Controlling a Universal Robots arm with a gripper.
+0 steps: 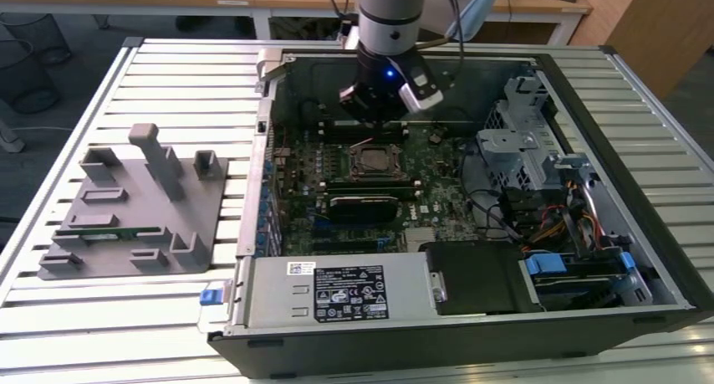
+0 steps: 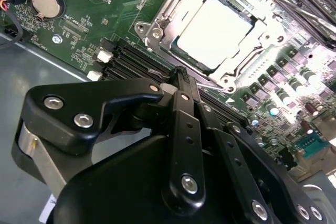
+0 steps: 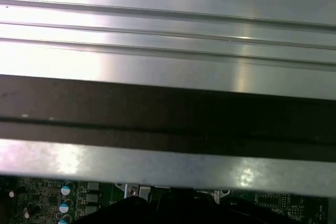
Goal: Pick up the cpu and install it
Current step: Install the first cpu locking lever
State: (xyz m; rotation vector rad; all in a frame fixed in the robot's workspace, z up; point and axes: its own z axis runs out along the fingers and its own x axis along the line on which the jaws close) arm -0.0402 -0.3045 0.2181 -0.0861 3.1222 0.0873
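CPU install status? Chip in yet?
Looks seated: in the second wrist view the cpu lies silver side up inside the socket frame on the motherboard. The gripper hangs just beside the socket with nothing visibly in it. A lever still appears up, so latching seems left.

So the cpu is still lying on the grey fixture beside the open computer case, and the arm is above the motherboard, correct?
Not quite. The cpu already sits in the socket on the motherboard, as the second wrist view shows. The arm is indeed above the motherboard inside the open computer case; the grey fixture is beside it.
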